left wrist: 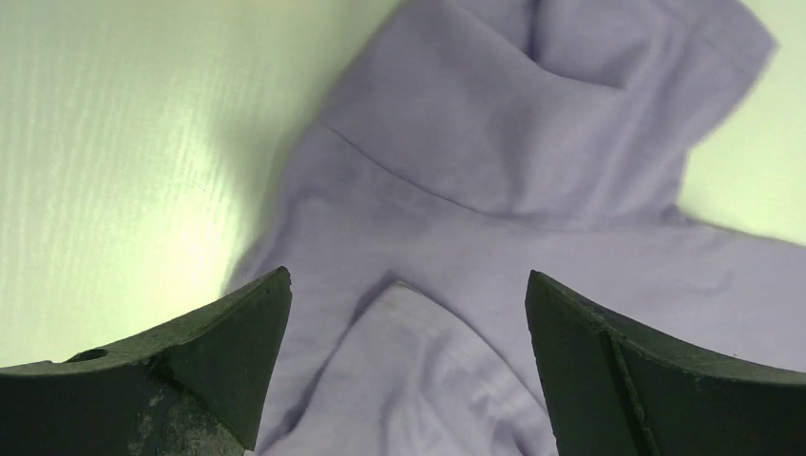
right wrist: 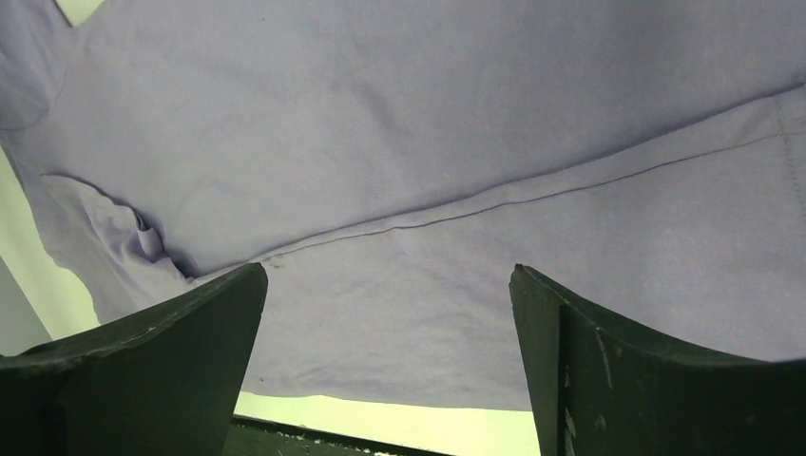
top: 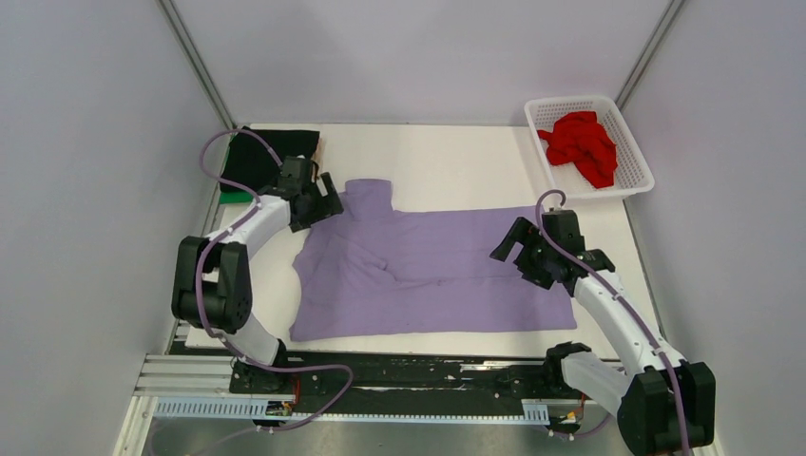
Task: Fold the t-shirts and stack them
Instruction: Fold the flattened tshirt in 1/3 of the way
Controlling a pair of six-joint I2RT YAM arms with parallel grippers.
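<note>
Lavender t-shirt (top: 428, 271) spread flat mid-counter (top: 456, 157), both arms above it, nothing held.
Left fingers (left wrist: 190, 370) released wide over its far-left sleeve, right fingers (right wrist: 162, 370) released wide over its right edge. Red t-shirt (top: 582, 142) crumpled in white basket (top: 637, 176). Black t-shirt (top: 276, 152) lies on green t-shirt (top: 231, 198) in far-left corner.

You have a plain lavender t-shirt (top: 428, 271), one even colour with no print, against the white table (top: 456, 157). The red t-shirt (top: 582, 144) is a solid bright red inside the white latticed basket (top: 639, 171). At the far left you can see a plain black t-shirt (top: 271, 152), with a strip of the green t-shirt (top: 231, 198) at its edge. Your left gripper (left wrist: 408, 274) and right gripper (right wrist: 388, 267) are matte black with pale scuffs. The left arm (top: 252, 223) and right arm (top: 608, 304) are white with black joints.
</note>
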